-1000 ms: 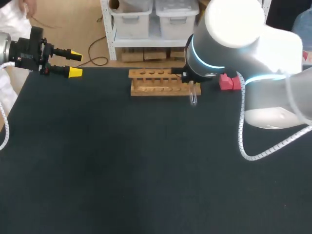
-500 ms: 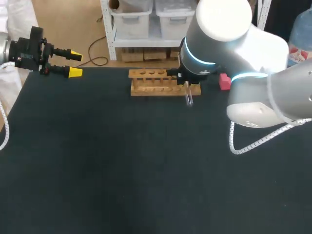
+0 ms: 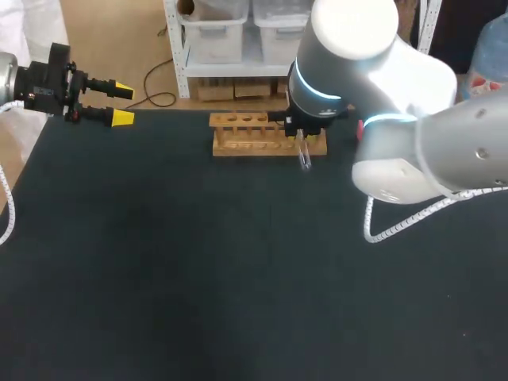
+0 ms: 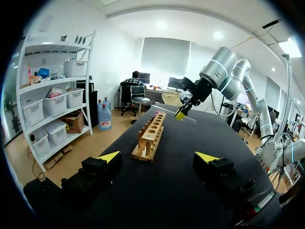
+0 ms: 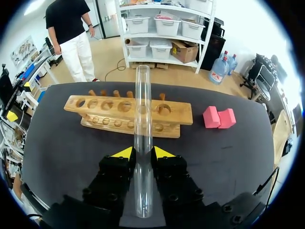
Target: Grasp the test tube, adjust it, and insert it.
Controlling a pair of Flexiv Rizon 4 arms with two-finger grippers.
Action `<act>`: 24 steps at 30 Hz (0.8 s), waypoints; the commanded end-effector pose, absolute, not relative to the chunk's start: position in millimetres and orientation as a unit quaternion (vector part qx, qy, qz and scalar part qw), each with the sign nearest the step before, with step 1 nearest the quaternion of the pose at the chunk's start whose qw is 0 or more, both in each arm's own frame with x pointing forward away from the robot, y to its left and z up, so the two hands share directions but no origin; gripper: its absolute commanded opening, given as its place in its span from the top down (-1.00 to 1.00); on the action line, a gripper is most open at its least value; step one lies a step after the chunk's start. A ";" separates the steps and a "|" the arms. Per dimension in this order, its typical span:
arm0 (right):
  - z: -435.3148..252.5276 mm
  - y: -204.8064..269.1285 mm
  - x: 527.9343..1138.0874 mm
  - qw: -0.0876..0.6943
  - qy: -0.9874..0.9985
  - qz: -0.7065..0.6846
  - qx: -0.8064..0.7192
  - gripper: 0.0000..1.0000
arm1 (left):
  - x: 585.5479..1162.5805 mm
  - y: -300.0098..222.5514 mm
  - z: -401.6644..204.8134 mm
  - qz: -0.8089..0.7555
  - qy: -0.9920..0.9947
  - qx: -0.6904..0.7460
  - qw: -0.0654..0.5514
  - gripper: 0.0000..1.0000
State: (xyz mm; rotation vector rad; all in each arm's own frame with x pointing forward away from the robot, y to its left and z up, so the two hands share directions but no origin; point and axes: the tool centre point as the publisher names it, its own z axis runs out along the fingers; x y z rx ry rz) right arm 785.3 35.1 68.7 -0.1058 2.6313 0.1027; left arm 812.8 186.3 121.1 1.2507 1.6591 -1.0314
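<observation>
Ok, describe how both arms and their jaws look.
The right arm is glossy white, in rounded cylindrical segments, with glowing cyan rings at the joints and a white coiled cable. The left arm shows only a silver-grey end, black wrist unit and similar coil. Both jaws are black with yellow wedge tips.

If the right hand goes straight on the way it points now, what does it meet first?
Probably the wooden rack, straight ahead of the right hand, which grips the glass tube; depth is unclear.
</observation>
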 end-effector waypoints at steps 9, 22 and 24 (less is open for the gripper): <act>60.5 33.1 800.7 0.244 0.969 0.035 -0.032 1.00 | 812.0 186.5 120.2 -0.407 0.655 0.494 0.401 -1.00; 50.8 34.6 804.0 0.228 0.972 0.036 -0.036 1.00 | 812.0 186.5 120.2 -0.407 0.655 0.494 0.401 -1.00; 49.3 34.8 804.0 0.224 0.973 0.037 -0.036 1.00 | 812.0 186.5 120.2 -0.407 0.655 0.494 0.401 -1.00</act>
